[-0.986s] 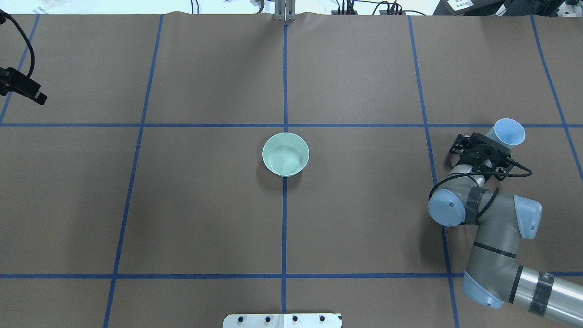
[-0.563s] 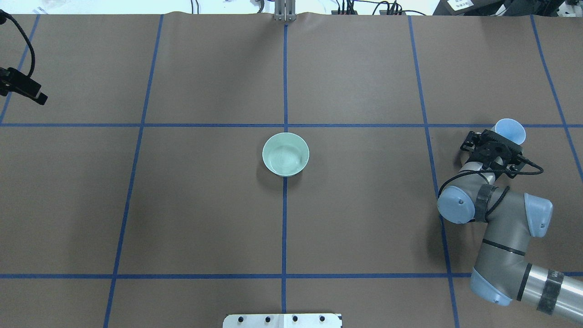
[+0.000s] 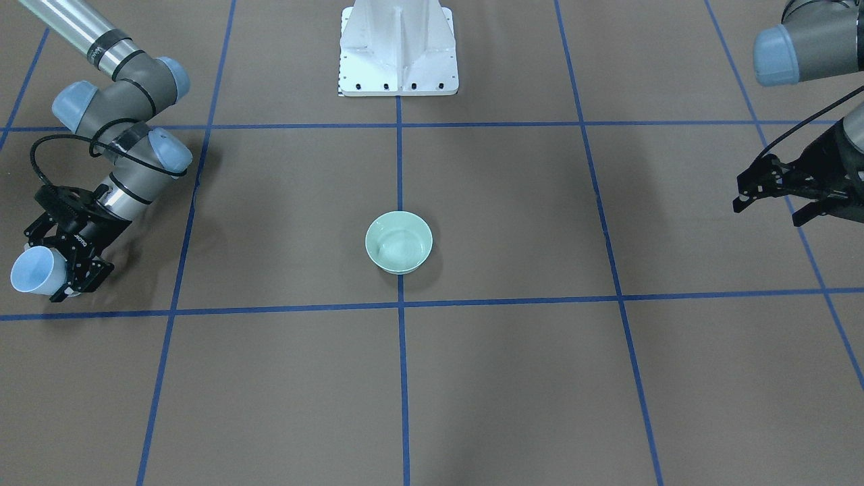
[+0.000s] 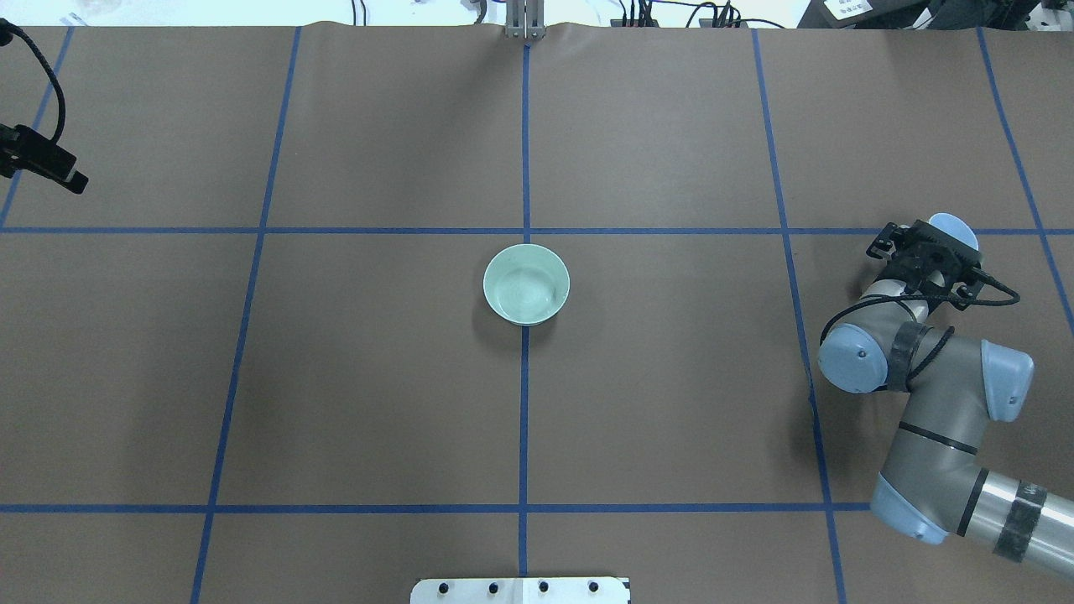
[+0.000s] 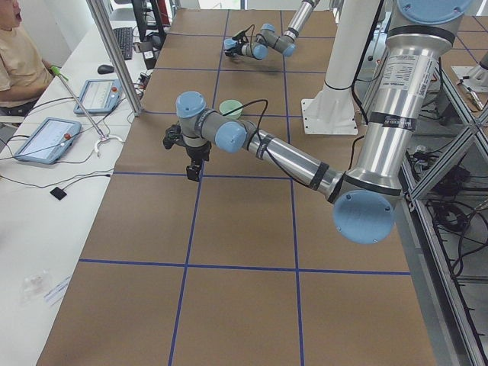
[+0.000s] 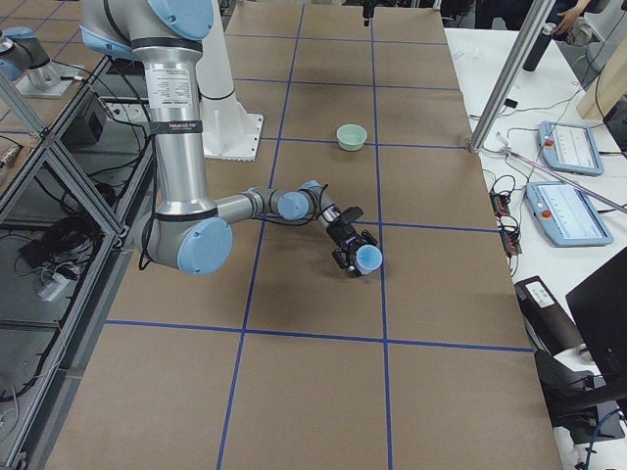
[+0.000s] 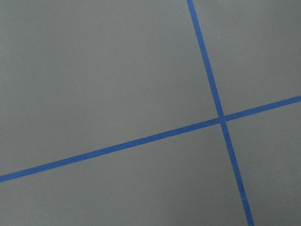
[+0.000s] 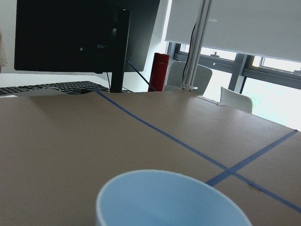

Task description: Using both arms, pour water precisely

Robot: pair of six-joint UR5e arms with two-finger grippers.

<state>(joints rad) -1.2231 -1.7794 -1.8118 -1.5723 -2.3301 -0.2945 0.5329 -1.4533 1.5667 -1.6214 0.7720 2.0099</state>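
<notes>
Right claw (image 3: pixel 57 266), open around blue cup (image 3: pixel 30 270): drawn further from green bowl (image 3: pixel 399 242) over 1 s. No water seen in bowl at table (image 4: pixel 377 377) centre. Left claw (image 3: pixel 773 206): spread open, empty. Pour not yet begun

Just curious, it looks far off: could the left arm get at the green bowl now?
Probably yes: the left claw is open and empty, and only bare table lies before the green bowl.
</notes>
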